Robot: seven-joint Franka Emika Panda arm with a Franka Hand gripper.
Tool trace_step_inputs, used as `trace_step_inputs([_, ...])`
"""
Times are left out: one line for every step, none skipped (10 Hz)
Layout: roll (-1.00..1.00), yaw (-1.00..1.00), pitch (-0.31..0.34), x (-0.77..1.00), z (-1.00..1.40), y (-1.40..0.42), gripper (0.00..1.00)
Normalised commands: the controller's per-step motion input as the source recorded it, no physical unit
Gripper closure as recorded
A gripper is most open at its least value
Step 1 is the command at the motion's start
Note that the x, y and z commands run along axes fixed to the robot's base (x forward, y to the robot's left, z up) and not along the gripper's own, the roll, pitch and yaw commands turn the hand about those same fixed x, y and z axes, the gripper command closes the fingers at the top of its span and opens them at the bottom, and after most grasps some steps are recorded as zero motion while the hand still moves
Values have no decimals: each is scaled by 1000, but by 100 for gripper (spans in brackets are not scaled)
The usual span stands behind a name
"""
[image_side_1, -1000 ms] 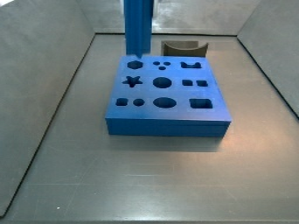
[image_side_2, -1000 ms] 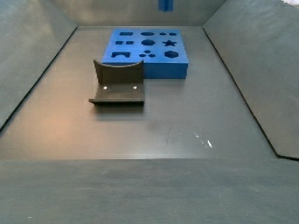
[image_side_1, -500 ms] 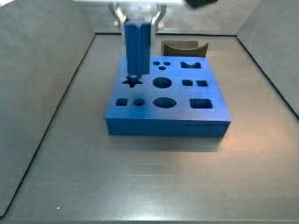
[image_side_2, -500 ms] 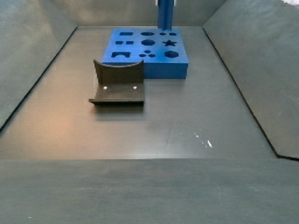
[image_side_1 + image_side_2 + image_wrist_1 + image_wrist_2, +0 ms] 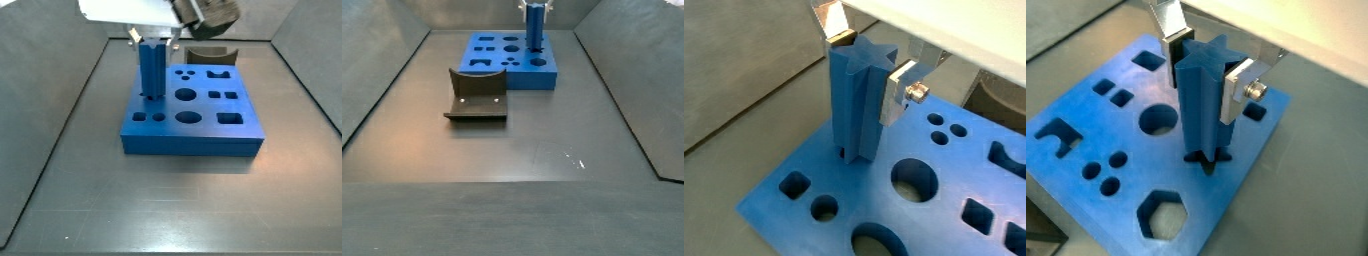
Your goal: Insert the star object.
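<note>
The star object [image 5: 152, 68] is a long bright blue bar standing upright, its lower end just above the star-shaped hole of the flat blue block [image 5: 201, 132]. It shows in both wrist views [image 5: 855, 100] [image 5: 1204, 105] and in a side view [image 5: 535, 26]. My gripper [image 5: 867, 62] is shut on the star object near its top, with one silver finger [image 5: 1237, 88] on each side. The gripper also shows in the other wrist view [image 5: 1203, 65], from the side [image 5: 152, 42] and at the frame's top edge [image 5: 535, 6]. The block [image 5: 509, 58] has many shaped holes.
A dark grey curved piece [image 5: 477, 94] lies on the floor in front of the block; in a side view it sits behind the block [image 5: 211, 54]. Grey walls [image 5: 54, 90] slope up round the floor. A round hole [image 5: 913, 176] lies beside the star hole.
The gripper has come down with the star object. Its lower end was above the block one second ago, over the star hole half a second ago, and now sits lower, just above it.
</note>
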Motion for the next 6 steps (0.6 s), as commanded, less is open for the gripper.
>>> trace_step_inputs([63, -297, -10, -111, -286, 89, 100])
trace_step_inputs([61, -337, -7, -74, -294, 71, 100])
trace_step_inputs([89, -389, 0, -43, -266, 106, 100])
trace_step_inputs([94, -406, 0, -57, -271, 103, 100])
trace_step_inputs([26, -389, 0, -3, -286, 66, 100])
trace_step_inputs([0, -277, -7, 31, -311, 9, 100])
